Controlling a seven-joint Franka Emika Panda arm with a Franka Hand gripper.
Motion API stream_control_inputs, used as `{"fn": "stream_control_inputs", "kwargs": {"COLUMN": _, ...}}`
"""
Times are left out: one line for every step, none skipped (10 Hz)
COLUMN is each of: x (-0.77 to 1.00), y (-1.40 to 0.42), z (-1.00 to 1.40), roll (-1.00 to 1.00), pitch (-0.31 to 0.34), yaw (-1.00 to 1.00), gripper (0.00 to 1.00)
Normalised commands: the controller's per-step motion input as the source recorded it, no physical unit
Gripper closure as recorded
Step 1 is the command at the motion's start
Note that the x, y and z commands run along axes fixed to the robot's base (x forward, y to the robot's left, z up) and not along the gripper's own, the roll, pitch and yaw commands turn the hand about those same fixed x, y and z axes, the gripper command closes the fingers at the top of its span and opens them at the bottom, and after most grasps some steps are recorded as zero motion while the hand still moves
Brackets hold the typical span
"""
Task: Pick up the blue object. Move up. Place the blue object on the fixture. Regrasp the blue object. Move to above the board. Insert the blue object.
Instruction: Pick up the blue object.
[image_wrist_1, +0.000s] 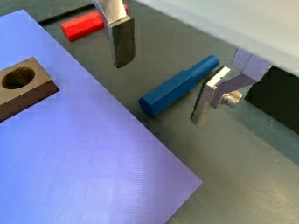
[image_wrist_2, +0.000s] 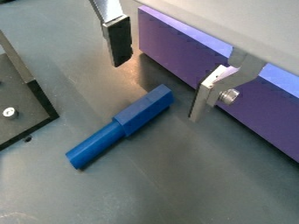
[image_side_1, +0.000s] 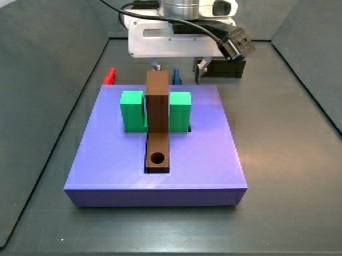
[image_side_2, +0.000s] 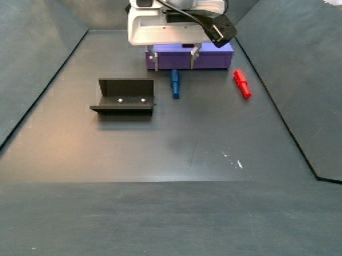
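Note:
The blue object (image_wrist_1: 177, 86) is a short peg with a thick part and a thinner part. It lies flat on the grey floor beside the purple board (image_wrist_1: 82, 149). It shows in both wrist views and in a side view (image_side_2: 175, 85). My gripper (image_wrist_1: 160, 89) is open, its jaws spread wide. It hangs over the peg's thick end (image_wrist_2: 149, 103) without touching it. One finger (image_wrist_2: 117, 44) is on each side. The fixture (image_side_2: 123, 97) stands on the floor away from the board, and its plate edge shows in a wrist view (image_wrist_2: 17, 96).
A brown bar with a hole (image_side_1: 159, 125) and a green block (image_side_1: 134, 110) sit on the purple board (image_side_1: 201, 160). A red piece (image_side_2: 242, 83) lies on the floor beside the board. Dark walls enclose the floor.

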Motion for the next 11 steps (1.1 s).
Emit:
{"fn": "stream_control_inputs", "kwargs": {"x": 0.05, "y": 0.00, "z": -0.27, "roll": 0.11, "pitch": 0.000, "yaw": -0.31, "gripper": 0.00}}
{"fn": "stream_control_inputs", "kwargs": {"x": 0.00, "y": 0.00, "z": -0.21, "roll": 0.14, "pitch": 0.000, "yaw": -0.32, "gripper": 0.00}}
{"fn": "stream_control_inputs", "kwargs": {"x": 0.00, "y": 0.00, "z": -0.23, "roll": 0.16, "pitch": 0.000, "yaw": -0.32, "gripper": 0.00}}
{"fn": "stream_control_inputs", "kwargs": {"x": 0.00, "y": 0.00, "z": -0.16, "roll": 0.09, "pitch": 0.000, "yaw": -0.25, "gripper": 0.00}}
{"fn": "stream_control_inputs", "kwargs": {"x": 0.00, "y": 0.01, "z": -0.09, "roll": 0.02, "pitch": 0.000, "yaw": -0.02, "gripper": 0.00}}
{"fn": "stream_control_inputs", "kwargs": {"x": -0.01, "y": 0.06, "z": -0.17, "roll": 0.00, "pitch": -0.011, "yaw": 0.00, "gripper": 0.00}}
{"fn": "stream_control_inputs", "kwargs": {"x": 0.00, "y": 0.09, "z": -0.17, "roll": -0.01, "pitch": -0.029, "yaw": 0.00, "gripper": 0.00}}
{"fn": "stream_control_inputs", "kwargs": {"x": -0.01, "y": 0.00, "z": -0.08, "roll": -0.05, "pitch": -0.044, "yaw": 0.00, "gripper": 0.00}}
{"fn": "stream_control_inputs", "kwargs": {"x": -0.05, "y": 0.00, "z": -0.22, "roll": -0.07, "pitch": -0.063, "yaw": 0.00, "gripper": 0.00}}
{"fn": "stream_control_inputs", "kwargs": {"x": 0.00, "y": 0.00, "z": 0.00, "roll": 0.00, "pitch": 0.000, "yaw": 0.00, "gripper": 0.00}}
{"fn": "stream_control_inputs", "kwargs": {"x": 0.00, "y": 0.00, "z": 0.00, "roll": 0.00, "pitch": 0.000, "yaw": 0.00, "gripper": 1.00}}
